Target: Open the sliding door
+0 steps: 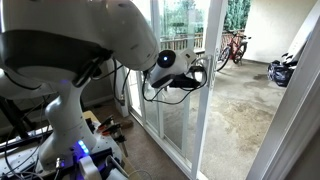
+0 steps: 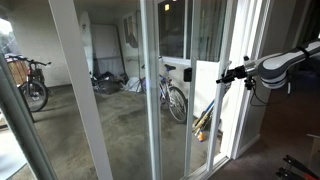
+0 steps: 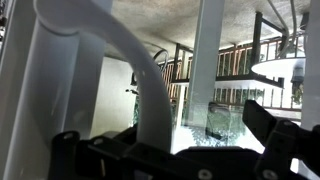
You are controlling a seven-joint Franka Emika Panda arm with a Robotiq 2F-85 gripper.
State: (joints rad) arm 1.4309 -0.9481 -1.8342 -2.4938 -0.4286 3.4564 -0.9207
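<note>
The sliding door is seen in both exterior views as a tall glass panel in a white frame, with a concrete patio beyond it. In an exterior view the gripper is held level against the door's white upright, at mid-height of the frame. In an exterior view the gripper is reached in from the arm to the same upright of the door. In the wrist view the white loop handle is seen curving down between the two dark fingers, which are spread wide on either side of it, the left one against it. A bicycle is seen beyond the door, on the patio.
</note>
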